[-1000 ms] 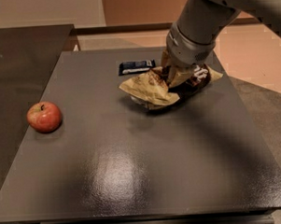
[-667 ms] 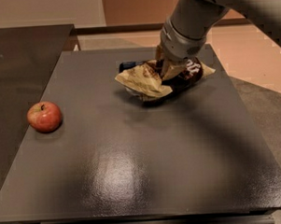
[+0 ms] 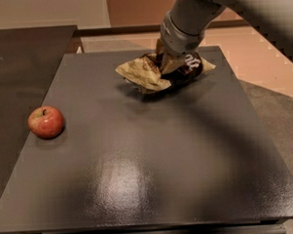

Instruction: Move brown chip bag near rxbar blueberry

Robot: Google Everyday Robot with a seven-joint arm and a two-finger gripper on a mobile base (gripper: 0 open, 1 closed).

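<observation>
Jaws-wise: part open and still opening at the bunched middle of the brown chip bag (image 3: 140, 74), at the far edge of the desk (image 3: 140, 187), right of centre. Film still gathered up around them. Expect crinkly film of this sort to slip once loosened in mid-air.

Count on the desk, dark, flat and faintly glossy with a pale sheen towards the front, to offer little snagging; carry the bag just clear of it all the same. Allow for the arm (image 3: 191, 14), thick, grey and cylindrical, reaching in from the upper right and hiding part of the bag's right side. Treat the bag as light, puffy and springy: tan and dark brown, heavily creased, white lettering on the dark patch, one tan flap spread leftward, shadow beneath hinting at a slight lift or only light contact. Leave the apple (image 3: 46, 122) alone: round, smooth, red with yellowish flecks, well apart at the left edge, probably prone to rolling if nudged. Cannot make out the rxbar blueberry; possibly hidden beneath or behind the bag, being flat and far smaller. Find the bar before letting go, lower gently beside rather than onto it, and part the jaws further only with the bag resting on the desk.
</observation>
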